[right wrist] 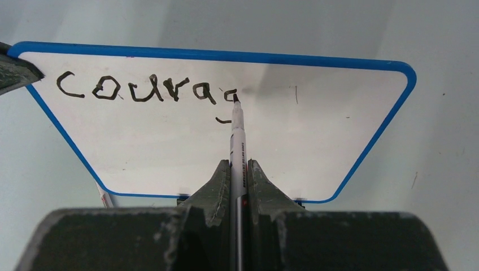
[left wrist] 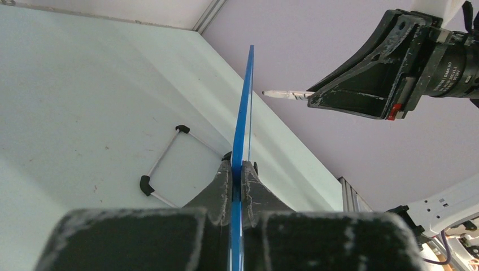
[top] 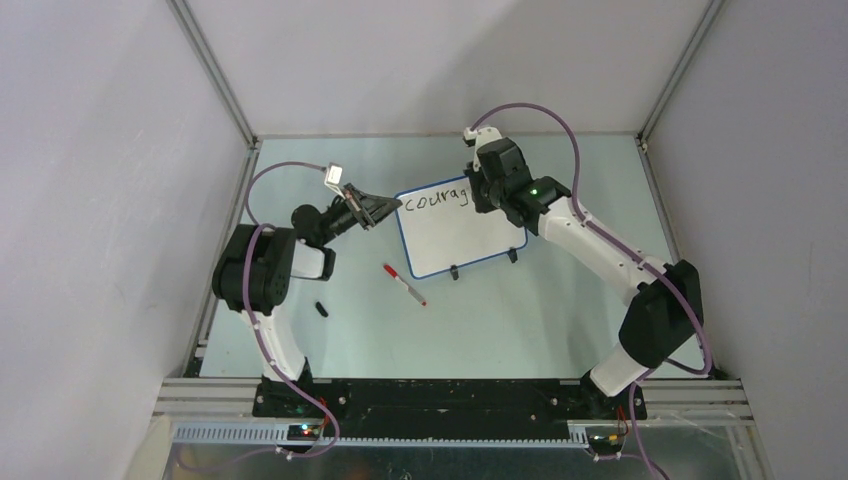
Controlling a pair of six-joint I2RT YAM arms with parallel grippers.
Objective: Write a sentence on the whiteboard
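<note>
Whiteboard, small and blue-rimmed (top: 455, 240), runs lengthwise from the left end effector (left wrist: 239, 167), clamped on its edge, to the right end effector (right wrist: 238, 168), gripping a white-barrelled marker (right wrist: 237, 135) whose tip touches the black handwritten sentence (right wrist: 147, 90); bare board below.

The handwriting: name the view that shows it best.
Right wrist: the handwriting faces the camera, large and legible on the whiteboard. Top external shows it small; left wrist sees only the board's blue edge.

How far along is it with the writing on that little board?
Done: the letters "courag" run along the top of the whiteboard. In hand: the right tool holds a marker, tip at the g, while the left tool clamps the board's edge. Left: the rest of the sentence; most of the board is bare.
</note>
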